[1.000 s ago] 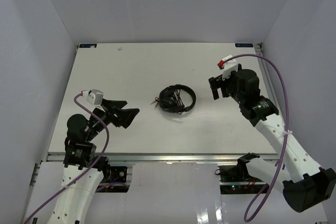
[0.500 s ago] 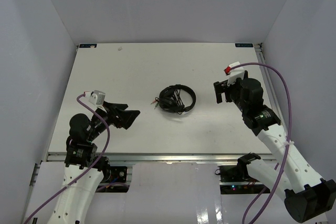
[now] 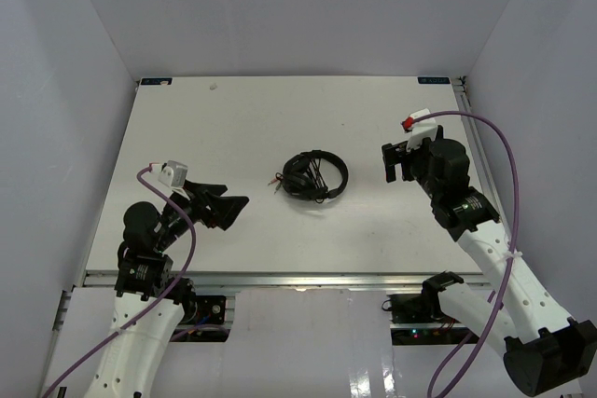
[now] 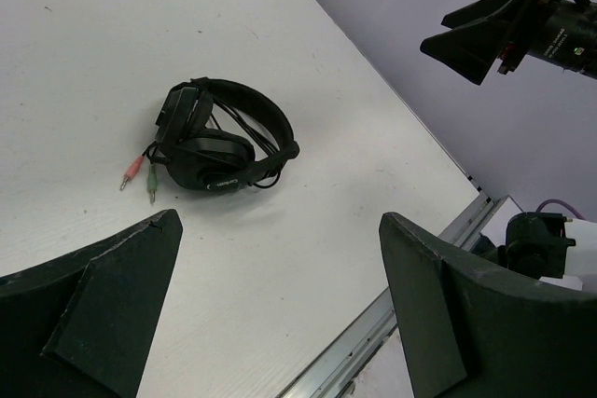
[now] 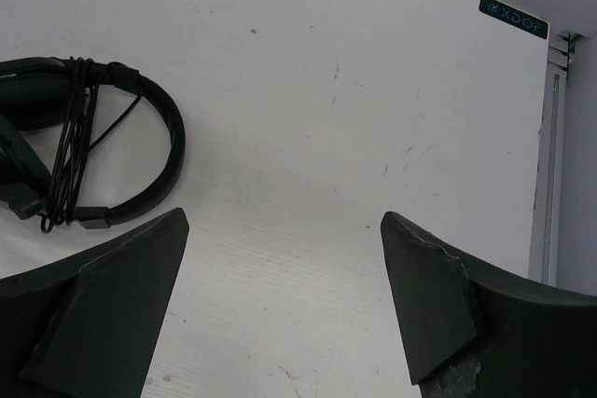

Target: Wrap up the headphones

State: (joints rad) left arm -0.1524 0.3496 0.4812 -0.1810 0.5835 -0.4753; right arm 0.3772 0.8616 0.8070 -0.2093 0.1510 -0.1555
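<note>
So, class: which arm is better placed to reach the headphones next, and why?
Probably the left. The left gripper is open, and its wrist view frames the headphones whole, with the plugs nearest it. The right gripper, also open, catches only part of them in its wrist view.

Top ext cam fixed high at 6 o'clock, looks down on whole table (image 3: pixel 233 118), far, L wrist cam low, near, faces approx 3 o'clock, R wrist cam angled down, approx 11 o'clock, all 3 share headphones (image 3: pixel 315 175)
</note>
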